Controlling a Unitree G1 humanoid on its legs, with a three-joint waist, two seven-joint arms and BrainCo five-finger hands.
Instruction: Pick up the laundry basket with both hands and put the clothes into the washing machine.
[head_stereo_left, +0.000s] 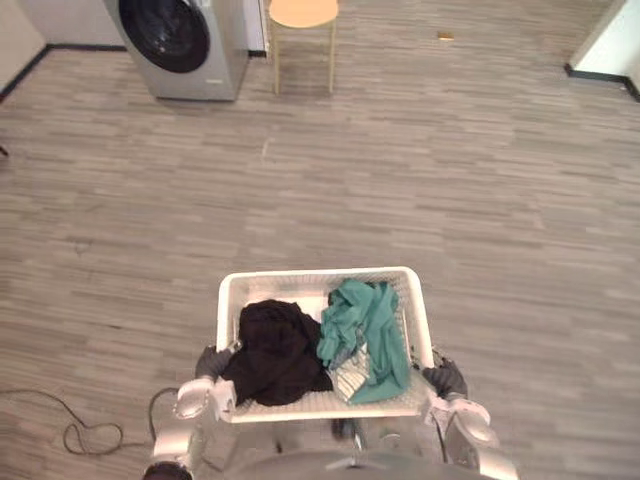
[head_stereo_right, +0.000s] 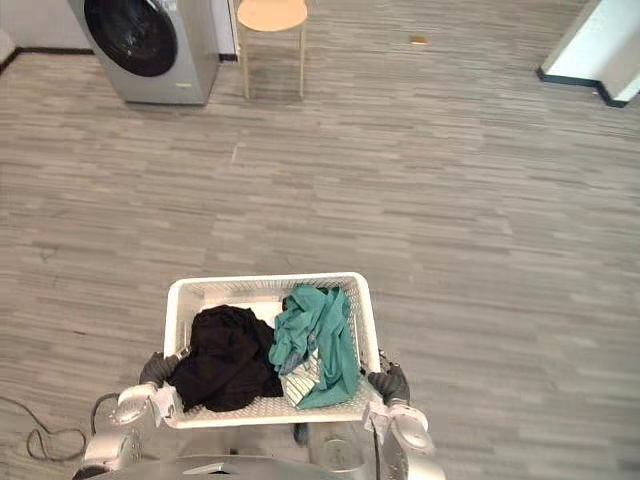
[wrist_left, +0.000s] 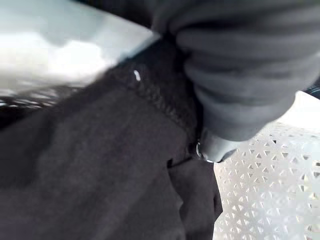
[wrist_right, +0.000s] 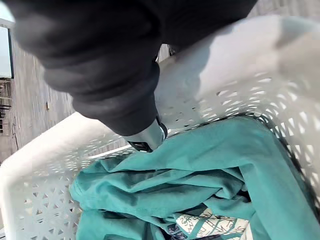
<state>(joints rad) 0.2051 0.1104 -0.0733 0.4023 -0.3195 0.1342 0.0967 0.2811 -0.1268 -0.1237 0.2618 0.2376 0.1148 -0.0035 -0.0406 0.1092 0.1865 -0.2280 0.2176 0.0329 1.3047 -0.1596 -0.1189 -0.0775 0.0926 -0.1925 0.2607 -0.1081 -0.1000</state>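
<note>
Clothes (head_stereo_left: 280, 352) lie in the basket (head_stereo_left: 320, 275); the washing machine (head_stereo_left: 185, 45) stands well ahead-left, stool (head_stereo_left: 303, 12) beside it.

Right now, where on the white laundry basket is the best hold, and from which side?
Take the laundry basket by its top rim at the two side walls, near end, one hand from each side. It is wide and open-topped, the rim forms a lip to hook over, and the black garment and teal garment load both halves. The left hand and right hand are hooked there.
</note>
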